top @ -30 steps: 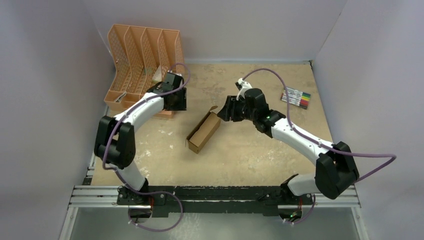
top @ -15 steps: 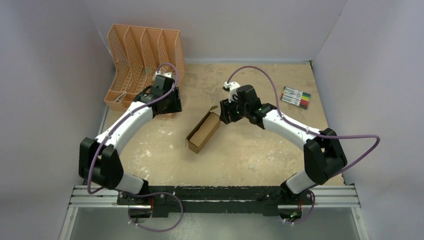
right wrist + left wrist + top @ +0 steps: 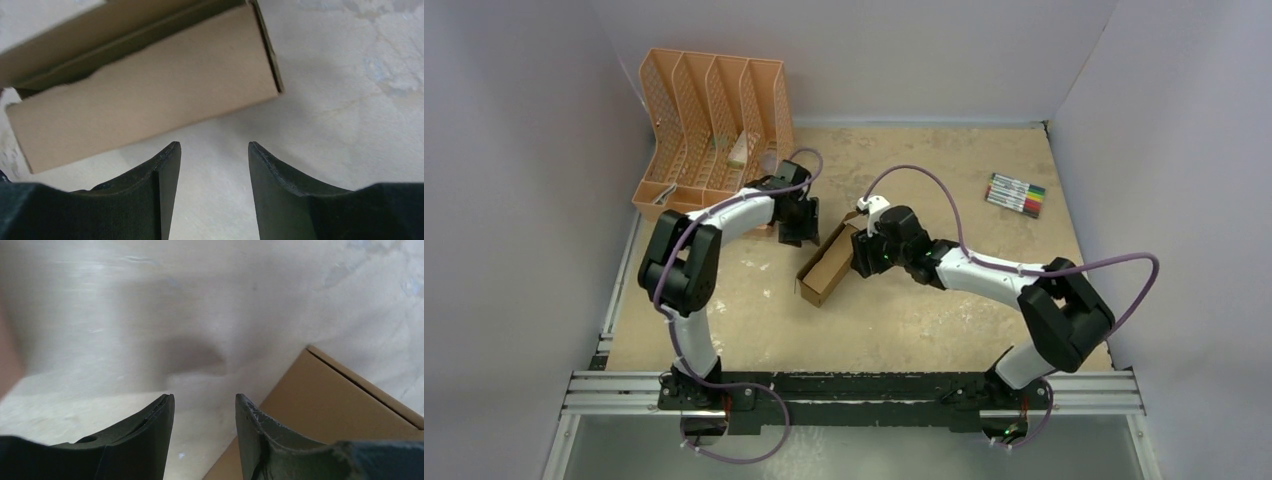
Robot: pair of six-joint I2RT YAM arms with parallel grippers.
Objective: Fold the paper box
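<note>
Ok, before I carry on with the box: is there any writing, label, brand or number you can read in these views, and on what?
No text can be read in any view.
On the paper box: none, its brown faces are plain, and both wrist views show the same close up.
On the marker set: possibly some print on the barrels, but too small to read.
On the orange organizer: no label visible.

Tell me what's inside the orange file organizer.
A pale item sits in one slot of the organizer; what it is, I can't tell. The left arm covers its near right corner.
</note>
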